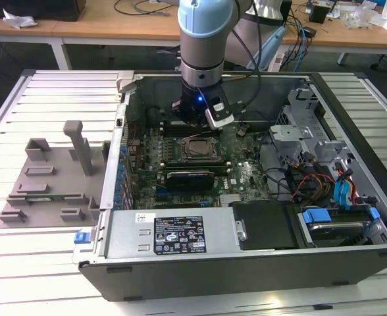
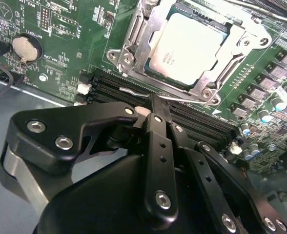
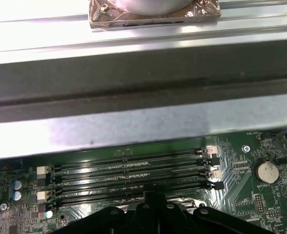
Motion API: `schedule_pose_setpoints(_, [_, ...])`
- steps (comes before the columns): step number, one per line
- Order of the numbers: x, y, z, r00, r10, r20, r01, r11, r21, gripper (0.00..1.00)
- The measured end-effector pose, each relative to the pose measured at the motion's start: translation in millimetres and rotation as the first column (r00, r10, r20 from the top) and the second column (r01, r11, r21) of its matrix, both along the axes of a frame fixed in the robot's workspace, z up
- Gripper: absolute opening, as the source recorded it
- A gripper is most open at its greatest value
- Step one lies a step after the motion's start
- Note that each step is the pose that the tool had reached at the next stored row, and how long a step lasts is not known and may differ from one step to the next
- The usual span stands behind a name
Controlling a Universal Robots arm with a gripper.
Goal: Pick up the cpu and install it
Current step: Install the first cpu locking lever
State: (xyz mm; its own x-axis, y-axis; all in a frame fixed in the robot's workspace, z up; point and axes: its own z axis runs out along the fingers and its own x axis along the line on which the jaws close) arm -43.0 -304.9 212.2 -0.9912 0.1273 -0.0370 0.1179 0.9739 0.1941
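- Inside the socket frame [image 2: 129, 46]: the cpu [image 2: 190, 48] lies flat, metal top plate up, with frame rim on all the sides that show.
- Gripper [image 2: 154, 105] is just outside the frame, over the memory slots [image 2: 202, 122] along one frame edge. Its tip is close to that edge but not touching the chip.
- Gripper state: closed, holding nothing. No chip visible on it.
- Step, my read: pick and place look done and the cpu is at its install spot. Whether it's fully seated on the pins I can't confirm.
- Any move from here calls for a clean vertical path, since the thin metal lever [image 2: 129, 90] runs between the frame and the slots, right under the tip. It also must not nudge the chip sideways.
- Orientation: the chip is square, so no real long axis. Its edges run parallel to the frame edges, one pair in line with the memory slots; no visible tilt or raised corner.
- Grey fixture [image 1: 49, 178] sits well away from the frame, outside the computer case [image 1: 246, 263], and no chip shows on it.
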Motion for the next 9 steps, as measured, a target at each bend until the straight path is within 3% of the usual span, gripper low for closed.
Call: schedule_pose_setpoints(9, [1.0,0.0,-1.8,0.9999,-0.012,0.0002,0.012,0.9999,-0.0029,0.11])
